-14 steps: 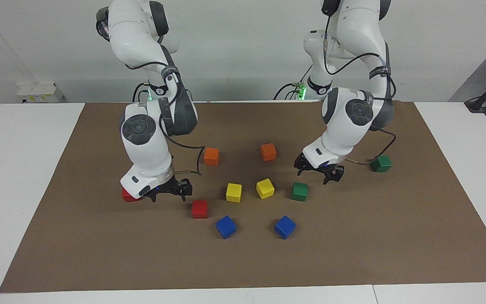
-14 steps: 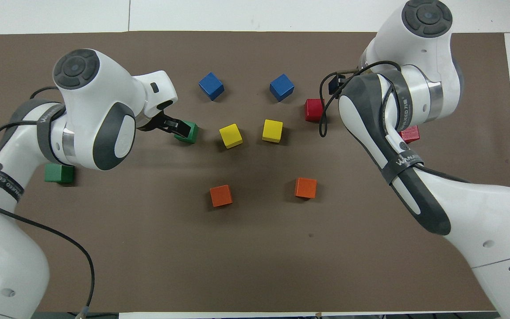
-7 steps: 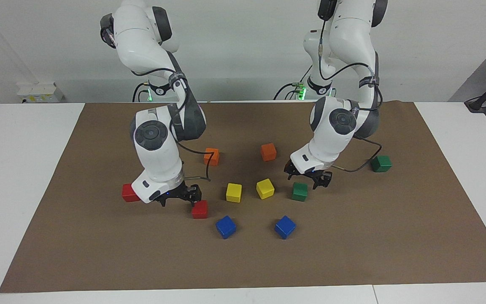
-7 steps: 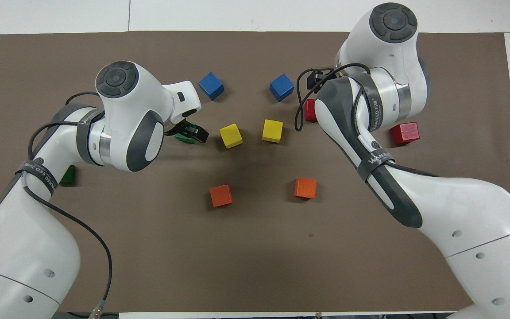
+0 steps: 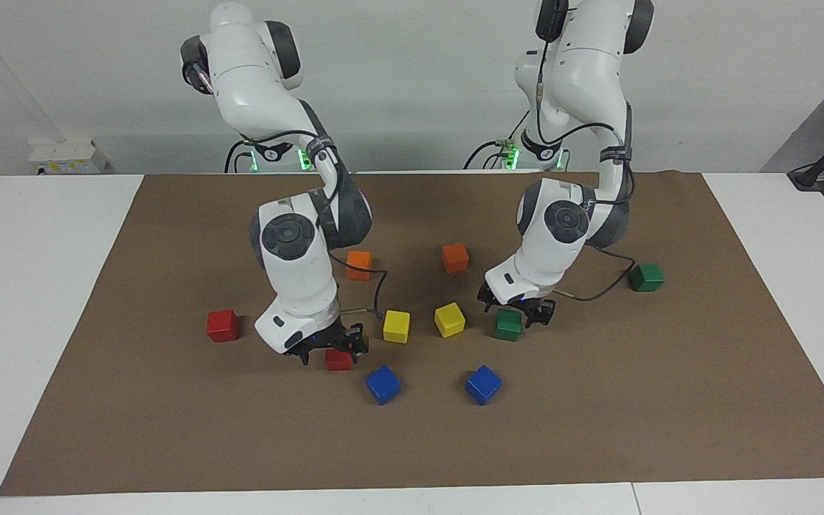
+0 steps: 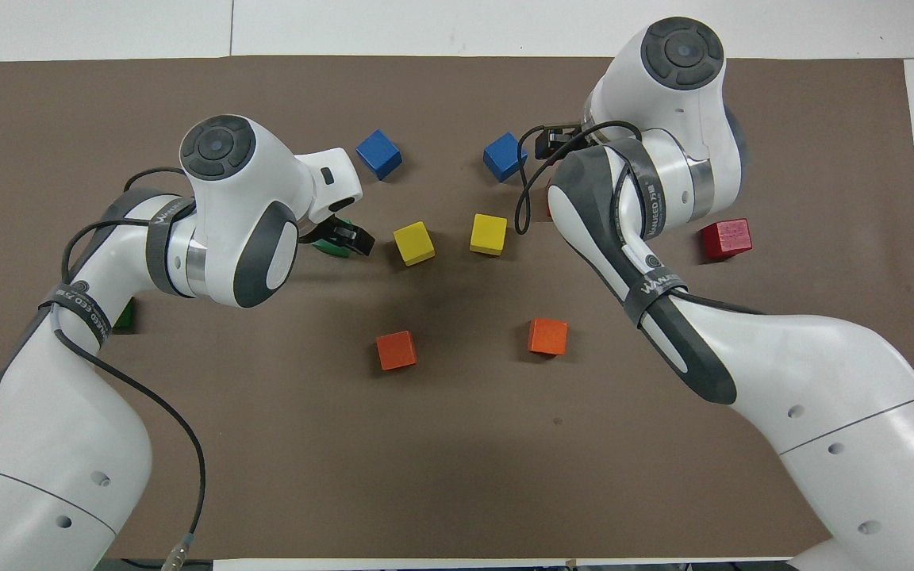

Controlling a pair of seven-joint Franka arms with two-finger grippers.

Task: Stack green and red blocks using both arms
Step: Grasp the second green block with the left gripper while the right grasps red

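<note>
Both arms have swung inward and down since the earlier frames: the right arm (image 5: 290,250) has carried the right claw (image 5: 332,346) from beside the outer red block (image 5: 222,325) to the inner red block (image 5: 338,359), and the left arm (image 5: 555,222) has brought the left claw (image 5: 517,309) down onto the inner green block (image 5: 508,324). Each claw stands spread, the left straddling its block and the right still hovering above its own, with nothing pinched or lifted yet; both blocks sit on the brown mat (image 5: 598,400) covering the bench. The outer green block (image 5: 646,277) rests untouched toward the left arm's end, nearer the robots than the inner one. The outer red block lies toward the right arm's end. Overhead view agrees: left claw (image 6: 343,238) covers the green block, and the right arm hides its red one. Orange blocks (image 5: 358,265), yellow blocks (image 5: 396,325) and blue blocks (image 5: 383,384) lie undisturbed. Judgement: approach phase finishing, both grasps imminent; no stacking done. Next is lowering the right claw and closing squarely on each block, then lifting clear of neighbouring yellow and blue cubes.
</note>
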